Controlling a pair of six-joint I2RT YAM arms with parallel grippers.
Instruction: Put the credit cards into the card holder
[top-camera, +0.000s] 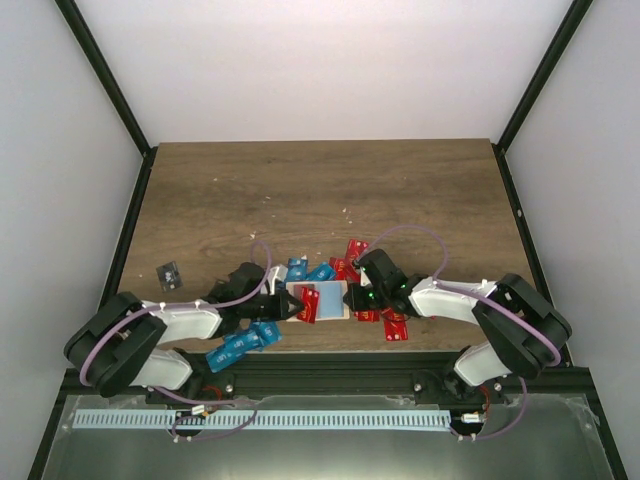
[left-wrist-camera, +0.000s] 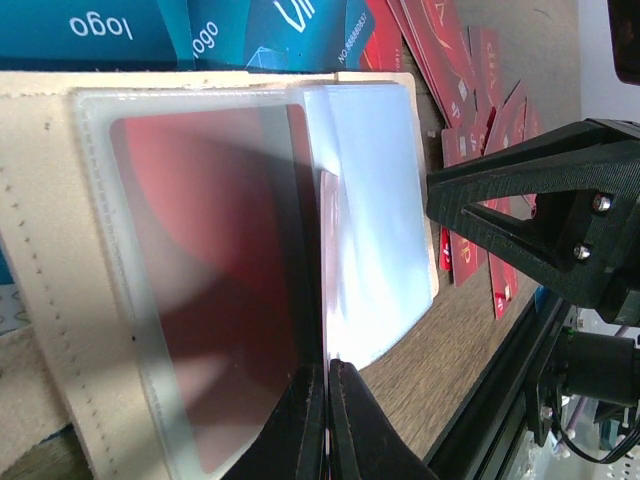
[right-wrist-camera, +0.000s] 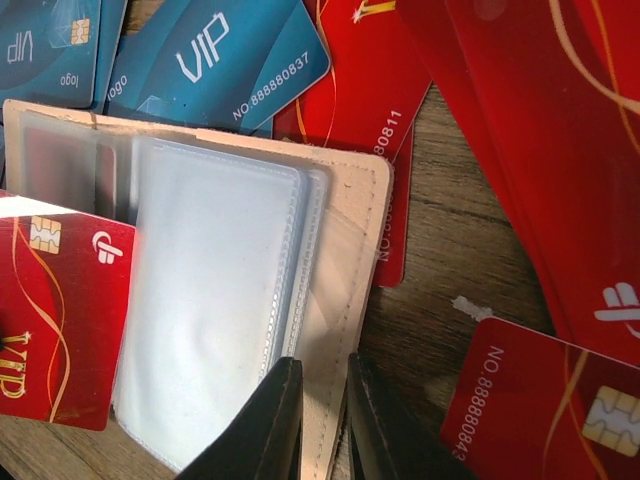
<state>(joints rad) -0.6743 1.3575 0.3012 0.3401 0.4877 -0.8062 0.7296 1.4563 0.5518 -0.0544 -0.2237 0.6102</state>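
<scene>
1. Our left gripper (left-wrist-camera: 327, 405) is pinched tight on a red card (top-camera: 309, 304) lying over the open card holder (top-camera: 333, 297).
2. Our right gripper (right-wrist-camera: 323, 415) is closing on the card holder's right edge.
3. We see it on the table's (top-camera: 300, 190) near side, with loose credit cards (top-camera: 240, 346) around it.

Red card (left-wrist-camera: 205, 270) blurred behind frosted sleeve (left-wrist-camera: 98, 210); small dark object (top-camera: 169, 273) unidentifiable

A wood-grain table (top-camera: 320, 190) bears a few pale specks (top-camera: 347, 212) near its middle. Black frame posts (top-camera: 113, 88) rise from its far corners, and a slotted pale strip (top-camera: 260, 419) runs below its near edge.
</scene>
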